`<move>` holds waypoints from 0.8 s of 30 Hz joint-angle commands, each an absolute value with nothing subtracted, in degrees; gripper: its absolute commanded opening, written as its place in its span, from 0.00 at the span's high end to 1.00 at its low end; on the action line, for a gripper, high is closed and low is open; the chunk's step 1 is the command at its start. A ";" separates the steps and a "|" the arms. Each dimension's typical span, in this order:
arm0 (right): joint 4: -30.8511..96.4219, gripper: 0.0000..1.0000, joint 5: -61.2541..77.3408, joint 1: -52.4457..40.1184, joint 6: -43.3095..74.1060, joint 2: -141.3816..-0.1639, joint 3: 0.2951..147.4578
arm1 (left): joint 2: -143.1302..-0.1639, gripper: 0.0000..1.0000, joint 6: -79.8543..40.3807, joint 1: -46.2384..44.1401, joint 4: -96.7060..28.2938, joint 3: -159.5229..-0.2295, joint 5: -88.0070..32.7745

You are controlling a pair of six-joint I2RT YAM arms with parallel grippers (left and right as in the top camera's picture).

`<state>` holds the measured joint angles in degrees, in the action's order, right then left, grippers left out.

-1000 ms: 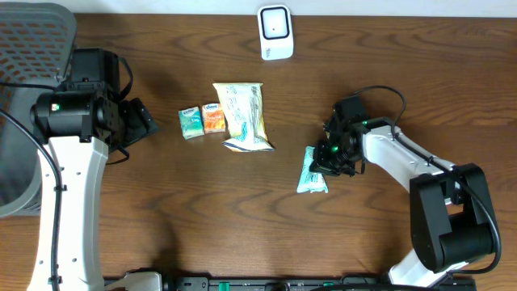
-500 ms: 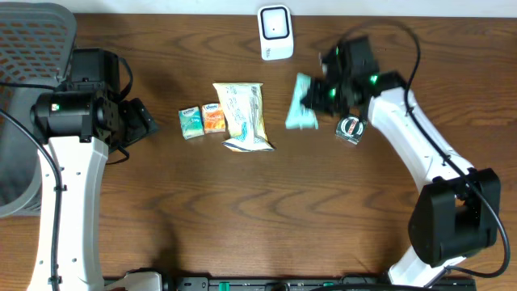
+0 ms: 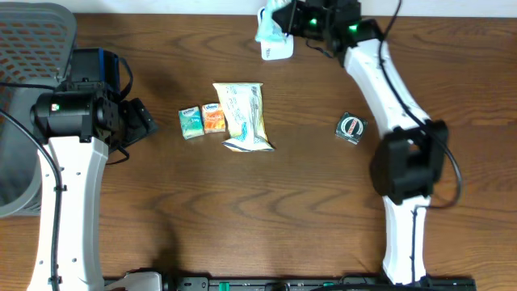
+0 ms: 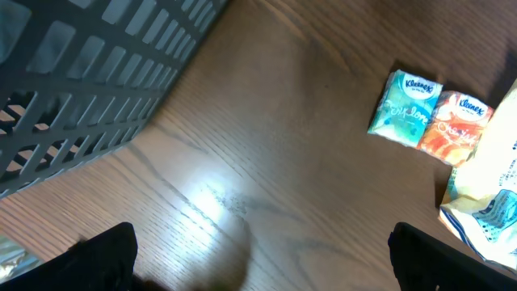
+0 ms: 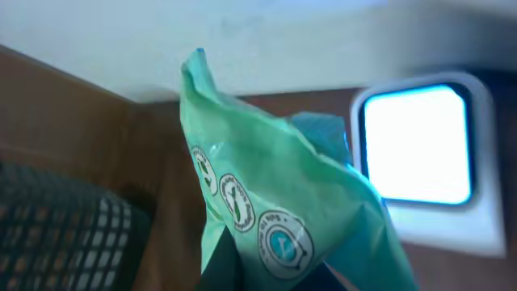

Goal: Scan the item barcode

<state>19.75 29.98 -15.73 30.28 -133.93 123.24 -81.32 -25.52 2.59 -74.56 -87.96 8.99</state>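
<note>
Green packet (image 5: 275, 210) sits pinched in your right gripper (image 3: 287, 18), jaws clamped tight on it, up at the top centre of the overhead frame, right over the white scanner (image 3: 276, 48), whose lit window glows at the upper right of the wrist view. Your left gripper (image 4: 258, 259) hangs wide open at far left, holding nothing, near the grey basket (image 4: 81, 73); a teal tissue pack (image 3: 191, 123), an orange tissue pack (image 3: 213, 119) and a snack bag (image 3: 242, 117) lie mid-frame.

Most likely a robotics lab staged as a shop checkout. A left arm (image 3: 73, 202) and a right arm (image 3: 388, 89) work over a dark wood-grain surface (image 3: 242, 218). On it are a white barcode scanner (image 3: 279, 50), tissue packs (image 3: 191, 123) and a snack bag (image 3: 242, 113). A green packet (image 3: 269, 24) is held at the scanner, and a grey mesh basket (image 3: 32, 32) sits at one end.
</note>
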 commanded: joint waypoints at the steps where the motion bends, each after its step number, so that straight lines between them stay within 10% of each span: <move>1: 14.59 0.99 34.50 -15.27 35.62 -138.52 125.34 | -81.58 0.02 -26.04 2.83 -74.76 -87.99 9.52; 24: 32.34 0.99 34.37 -4.95 25.65 -140.42 133.69 | -81.58 0.02 -26.04 2.83 -74.76 -87.99 9.52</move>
